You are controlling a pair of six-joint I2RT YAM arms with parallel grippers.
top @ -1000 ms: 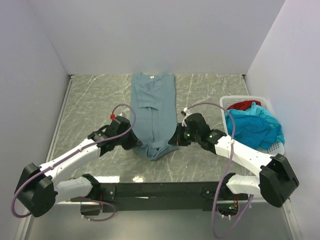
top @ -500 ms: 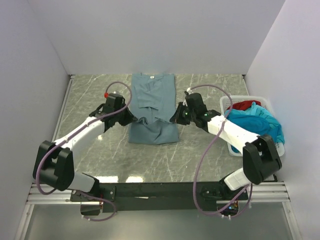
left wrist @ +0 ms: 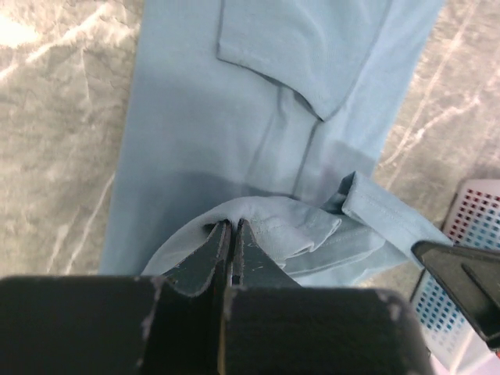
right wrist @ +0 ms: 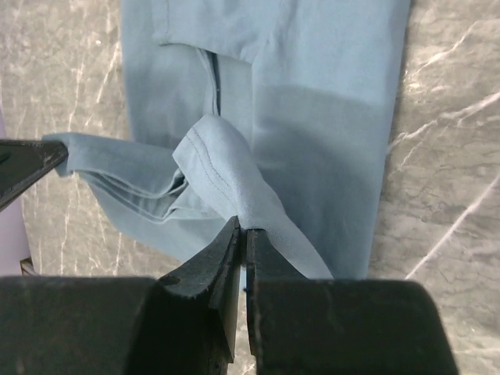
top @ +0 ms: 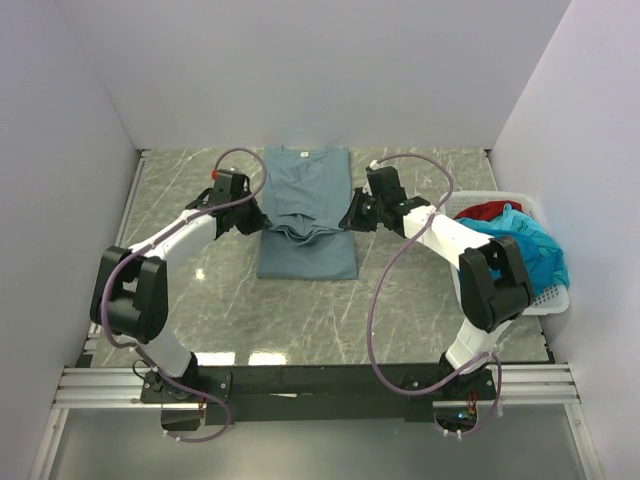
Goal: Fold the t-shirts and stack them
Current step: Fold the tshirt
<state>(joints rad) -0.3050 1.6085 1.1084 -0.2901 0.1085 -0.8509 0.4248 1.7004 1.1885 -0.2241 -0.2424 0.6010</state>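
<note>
The grey-blue t-shirt [top: 306, 205] lies lengthwise on the marble table, sleeves folded in, its bottom hem lifted and carried toward the collar. My left gripper [top: 262, 226] is shut on the hem's left corner; the cloth [left wrist: 258, 226] bunches at its tips [left wrist: 232, 223]. My right gripper [top: 347, 222] is shut on the hem's right corner [right wrist: 226, 172], pinched at its tips [right wrist: 244, 228]. A turquoise t-shirt [top: 510, 250] and a red t-shirt [top: 487, 210] lie crumpled in the basket.
The white lattice basket [top: 555, 295] stands at the table's right edge, close to the right arm; a corner of it shows in the left wrist view [left wrist: 461, 211]. White walls close in the table on the left, back and right.
Both grippers have carried the shirt's bottom hem away from the near edge toward the collar, so the lower half now folds over the upper half. Both arms are stretched further out.
</note>
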